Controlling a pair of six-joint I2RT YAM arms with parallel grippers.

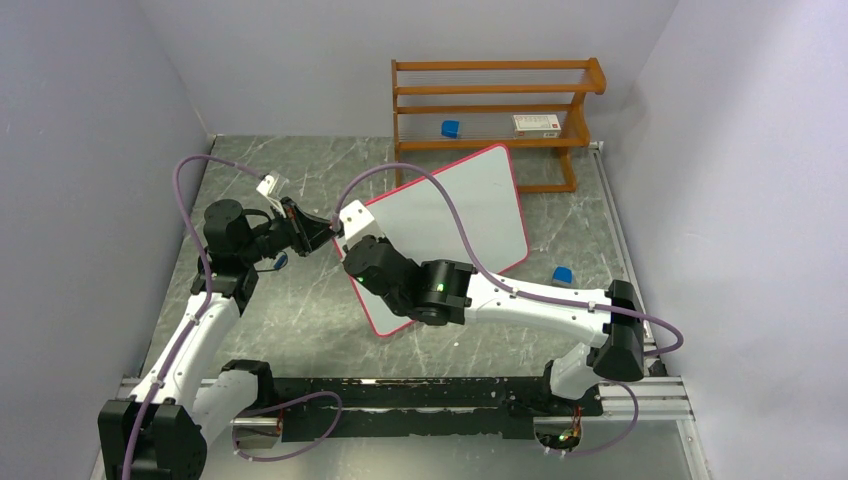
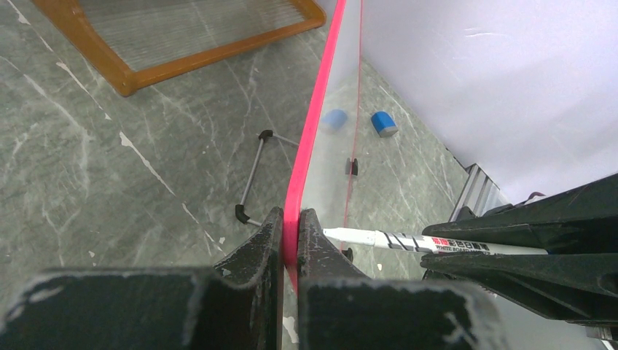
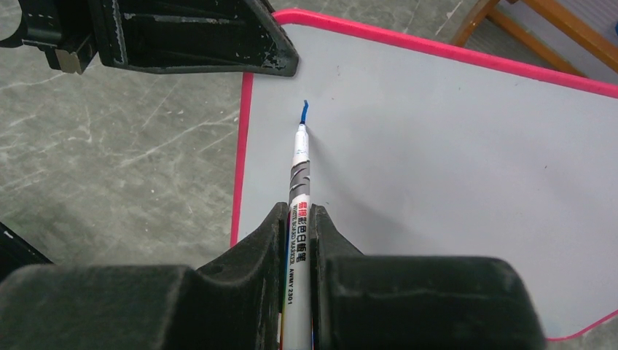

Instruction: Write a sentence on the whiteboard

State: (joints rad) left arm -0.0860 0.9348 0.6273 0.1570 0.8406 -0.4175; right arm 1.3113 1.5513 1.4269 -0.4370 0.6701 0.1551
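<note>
Left gripper (image 2: 290, 227) pinched the edge of the whiteboard (image 3: 437, 168). Right gripper (image 3: 299, 219) clamped a marker (image 3: 299, 164) lengthwise, its tip touching the board at a short blue stroke (image 3: 304, 111).

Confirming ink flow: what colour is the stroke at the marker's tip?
Blue short stroke on the white pink-rimmed whiteboard, clearest in the right wrist view.

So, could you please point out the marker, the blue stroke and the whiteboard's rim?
Marker (image 3: 299, 176), right wrist view, grey-banded barrel.
Blue stroke (image 3: 303, 111), right wrist view, its middle.
Whiteboard rim (image 2: 311, 138), left wrist view, pink edge.
</note>
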